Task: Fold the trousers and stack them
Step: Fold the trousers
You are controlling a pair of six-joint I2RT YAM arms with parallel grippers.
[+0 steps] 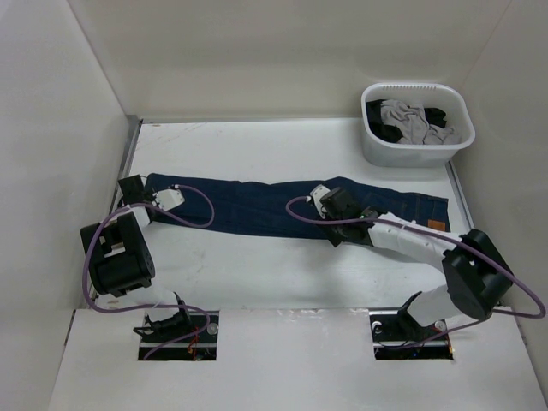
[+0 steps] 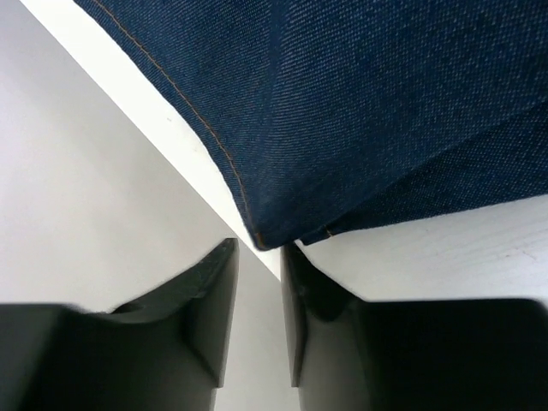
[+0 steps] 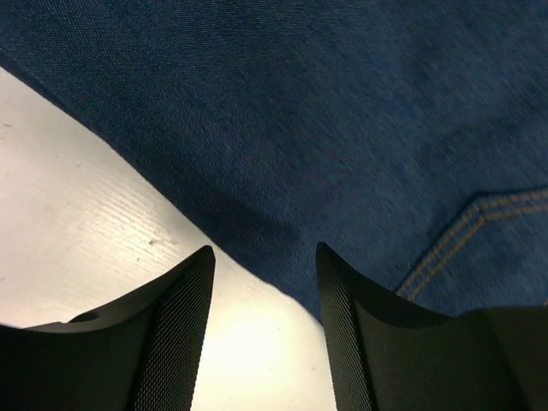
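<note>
The dark navy jeans (image 1: pixel 257 207) lie flat and stretched left to right across the table, with the tan patch (image 1: pixel 437 225) at the right, waistband end. My left gripper (image 1: pixel 137 190) is at the left leg end. In the left wrist view its jaws (image 2: pixel 259 248) stand a narrow gap apart with nothing between them, and the hem corner (image 2: pixel 274 233) lies just beyond the tips. My right gripper (image 1: pixel 336 233) hangs over the near edge at mid-length. In the right wrist view it (image 3: pixel 265 248) is open, straddling the denim edge (image 3: pixel 282 171).
A white basket (image 1: pixel 377 154) with grey and black clothes (image 1: pixel 411 120) stands at the back right. White walls close the table on the left, back and right. Bare white table (image 1: pixel 257 274) lies between the jeans and the arm bases.
</note>
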